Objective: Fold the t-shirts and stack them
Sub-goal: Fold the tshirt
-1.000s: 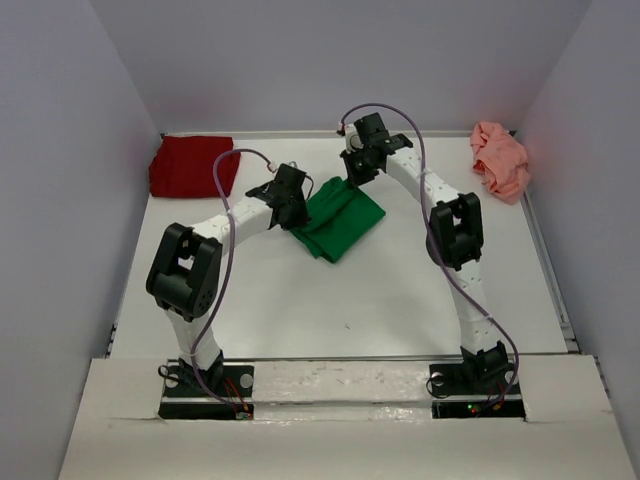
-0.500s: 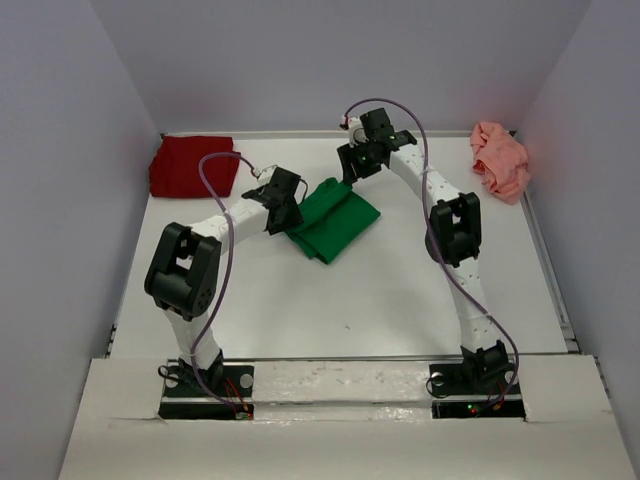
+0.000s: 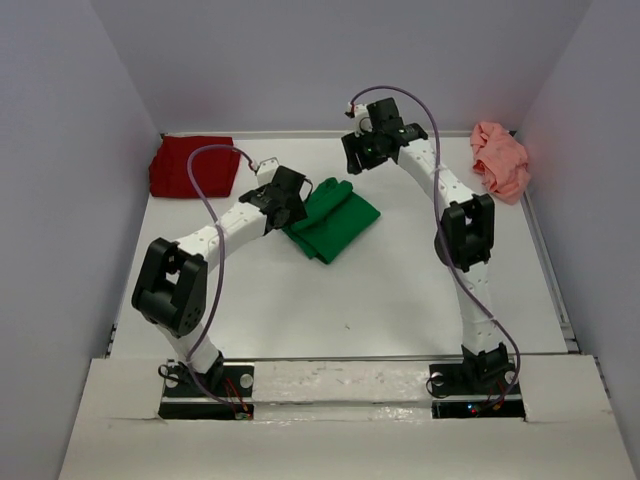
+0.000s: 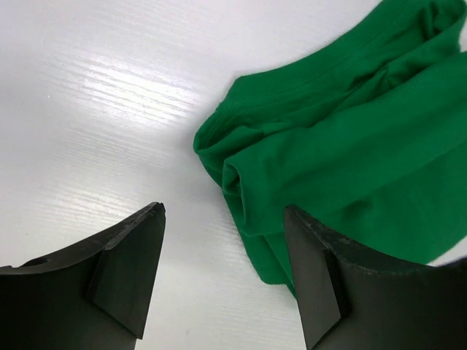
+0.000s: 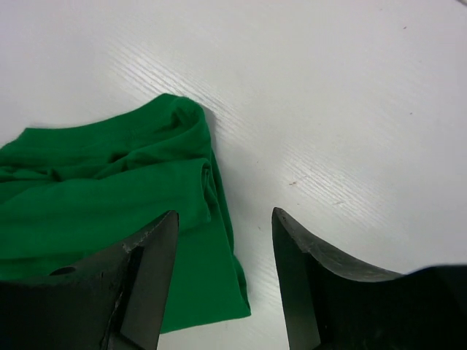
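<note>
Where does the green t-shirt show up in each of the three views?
Top external: green t-shirt lies near the picture's centre.
Left wrist: t-shirt fills the upper right.
Right wrist: t-shirt fills the lower left.
Shared landmark: the white table under it.

No readable text, label, brand, number or sign anywhere in view.
</note>
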`<state>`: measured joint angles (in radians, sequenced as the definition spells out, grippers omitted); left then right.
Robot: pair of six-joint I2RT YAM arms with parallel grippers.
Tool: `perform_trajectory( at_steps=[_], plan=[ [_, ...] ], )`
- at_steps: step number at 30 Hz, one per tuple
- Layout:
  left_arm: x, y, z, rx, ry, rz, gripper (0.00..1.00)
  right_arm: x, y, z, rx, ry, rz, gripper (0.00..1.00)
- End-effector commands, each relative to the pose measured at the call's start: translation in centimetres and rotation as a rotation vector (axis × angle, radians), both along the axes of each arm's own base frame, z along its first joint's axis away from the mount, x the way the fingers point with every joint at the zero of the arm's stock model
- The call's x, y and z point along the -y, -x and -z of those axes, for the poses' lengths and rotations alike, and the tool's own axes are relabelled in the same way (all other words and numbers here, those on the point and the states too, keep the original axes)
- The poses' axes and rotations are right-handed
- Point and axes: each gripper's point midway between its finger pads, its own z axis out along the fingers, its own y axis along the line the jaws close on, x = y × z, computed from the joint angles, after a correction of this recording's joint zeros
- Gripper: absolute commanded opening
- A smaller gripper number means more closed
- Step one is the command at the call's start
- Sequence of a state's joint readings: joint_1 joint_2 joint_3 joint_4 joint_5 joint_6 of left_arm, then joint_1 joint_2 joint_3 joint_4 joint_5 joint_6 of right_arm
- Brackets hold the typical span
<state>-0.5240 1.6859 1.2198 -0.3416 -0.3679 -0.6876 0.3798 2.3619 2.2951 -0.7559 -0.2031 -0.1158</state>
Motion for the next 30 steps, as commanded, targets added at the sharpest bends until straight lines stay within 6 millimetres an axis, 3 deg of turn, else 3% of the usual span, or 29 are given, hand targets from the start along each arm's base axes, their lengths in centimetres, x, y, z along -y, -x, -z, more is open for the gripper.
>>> perform_trajectory(
  at_steps=[1, 4, 5, 6, 7, 8, 12, 16, 23, 30],
  plan=[
    [0.9, 0.2, -4.9, 0.113, -0.016, 0.026, 0.73, 0.9, 0.2, -8.2, 0.145, -0.038, 0.036, 0.6],
    [3.2, 0.8, -5.1, 0.106, 0.017, 0.112, 0.61, 1.2, 1.5, -7.5, 0.098, -0.047, 0.049, 0.54],
    [4.0, 0.8, -5.2, 0.113, 0.035, 0.137, 0.5, 0.6, 2.3, -8.2, 0.096, -0.067, 0.032, 0.48],
    [5.2, 1.0, -4.9, 0.099, 0.061, 0.181, 0.28, 0.6, 3.0, -6.7, 0.053, -0.069, 0.041, 0.14],
    [6.0, 1.1, -4.7, 0.093, 0.071, 0.218, 0.15, 0.7, 3.4, -6.1, 0.035, -0.07, 0.046, 0.01],
    [6.9, 1.1, -4.8, 0.092, 0.09, 0.247, 0.0, 0.2, 4.1, -5.5, 0.018, -0.07, 0.04, 0.0],
    [10.3, 1.0, -2.1, 0.013, 0.113, 0.364, 0.0, -0.3, 6.1, -2.2, -0.052, -0.047, 0.041, 0.0],
    [12.3, 0.2, -1.9, 0.024, 0.152, 0.424, 0.0, -0.8, 7.9, 1.0, -0.117, -0.03, 0.022, 0.0],
    [14.6, -2.2, -2.0, 0.026, 0.159, 0.474, 0.0, -1.9, 9.5, 3.4, -0.178, -0.053, 0.021, 0.0],
    [15.2, -4.0, -0.1, -0.008, 0.152, 0.47, 0.0, -1.9, 10.3, 4.2, -0.199, -0.062, 0.011, 0.0]
  ],
)
